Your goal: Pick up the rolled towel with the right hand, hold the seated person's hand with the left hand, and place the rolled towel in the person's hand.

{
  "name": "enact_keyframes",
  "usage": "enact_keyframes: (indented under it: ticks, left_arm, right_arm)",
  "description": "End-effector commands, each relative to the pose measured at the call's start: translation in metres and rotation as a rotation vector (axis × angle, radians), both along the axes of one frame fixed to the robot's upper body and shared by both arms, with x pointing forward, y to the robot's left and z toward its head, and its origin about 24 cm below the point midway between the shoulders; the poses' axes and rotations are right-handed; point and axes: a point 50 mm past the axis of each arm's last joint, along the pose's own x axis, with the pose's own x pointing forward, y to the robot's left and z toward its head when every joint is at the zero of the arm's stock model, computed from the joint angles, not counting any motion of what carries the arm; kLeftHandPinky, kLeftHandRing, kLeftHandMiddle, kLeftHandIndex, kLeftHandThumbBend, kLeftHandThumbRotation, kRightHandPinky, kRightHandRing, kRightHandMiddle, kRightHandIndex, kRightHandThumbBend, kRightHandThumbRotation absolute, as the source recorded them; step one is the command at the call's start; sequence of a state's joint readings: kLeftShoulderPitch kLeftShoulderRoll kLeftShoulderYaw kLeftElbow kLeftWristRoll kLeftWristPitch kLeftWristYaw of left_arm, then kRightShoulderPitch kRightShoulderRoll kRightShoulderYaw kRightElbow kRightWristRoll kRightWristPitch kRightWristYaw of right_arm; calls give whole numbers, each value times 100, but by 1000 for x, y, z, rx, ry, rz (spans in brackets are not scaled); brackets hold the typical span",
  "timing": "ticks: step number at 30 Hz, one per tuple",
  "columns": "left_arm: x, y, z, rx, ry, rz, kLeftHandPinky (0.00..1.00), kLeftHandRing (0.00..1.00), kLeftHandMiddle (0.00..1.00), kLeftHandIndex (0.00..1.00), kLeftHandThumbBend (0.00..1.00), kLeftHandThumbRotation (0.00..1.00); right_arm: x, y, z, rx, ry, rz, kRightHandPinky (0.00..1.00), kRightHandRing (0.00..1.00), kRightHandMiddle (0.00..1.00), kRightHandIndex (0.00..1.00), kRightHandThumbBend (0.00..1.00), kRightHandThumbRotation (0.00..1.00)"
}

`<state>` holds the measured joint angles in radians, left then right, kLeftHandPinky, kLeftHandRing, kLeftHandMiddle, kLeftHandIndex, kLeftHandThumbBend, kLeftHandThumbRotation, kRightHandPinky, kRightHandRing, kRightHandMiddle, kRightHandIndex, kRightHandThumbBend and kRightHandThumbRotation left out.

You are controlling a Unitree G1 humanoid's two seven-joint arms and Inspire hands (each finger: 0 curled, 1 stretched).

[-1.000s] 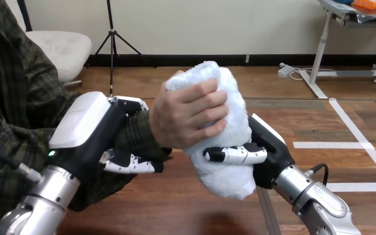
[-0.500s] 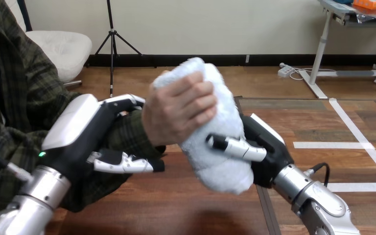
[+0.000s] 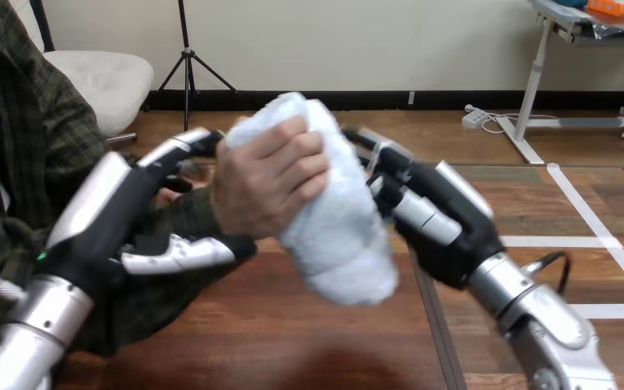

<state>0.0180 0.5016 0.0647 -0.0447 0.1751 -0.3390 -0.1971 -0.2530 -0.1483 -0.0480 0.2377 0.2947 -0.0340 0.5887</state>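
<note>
Rolled towel [image 3: 337, 219]: white terry, one item, raised above the table [image 3: 252, 341] at the middle of the scene, tilted, upper end to the left and lower end to the right.

Right hand [image 3: 447, 219]: open. Its fingers [image 3: 386, 158] are nearly straight and reach up and to the left along the towel's right side, close against it or just touching; which of the two cannot be made out. Its thumb [image 3: 418, 218] lies straight beside the towel's right flank. Nothing is clasped in this hand. Silver forearm [image 3: 536, 321] enters from the lower right.

Left hand [image 3: 106, 215]: open, white back shell turned upward. Its fingers [image 3: 175, 149] run almost straight over the top of the person's wrist toward the towel's upper end; its thumb [image 3: 175, 254] stretches out straight beneath the dark plaid sleeve [image 3: 183, 215]. The wrist sits between them; no finger is seen curled round it. Silver forearm [image 3: 24, 337] enters from the lower left.

Person's hand [image 3: 264, 183]: reaches in from the left side, wrapped round the towel's upper left part, back of the hand facing the viewer, fingers pressed into the cloth. The towel is carried by this hand.
</note>
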Motion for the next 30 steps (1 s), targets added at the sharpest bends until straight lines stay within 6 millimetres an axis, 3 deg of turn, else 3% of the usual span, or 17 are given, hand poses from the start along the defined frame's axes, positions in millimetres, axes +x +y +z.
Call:
enact_keyframes:
  ticks: [1, 30]
  left_arm:
    - [11, 2, 11, -67, -44, -17, 79, 89, 93, 93, 100, 55]
    - [10, 14, -2, -215, -110, -57, 100, 100, 100, 100, 100, 69]
  right_arm:
    - [3, -9, 26, -12, -116, -26, 89, 95, 91, 94, 100, 55]
    - [-16, -29, 17, -61, -150, -96, 85, 94, 91, 94, 100, 57]
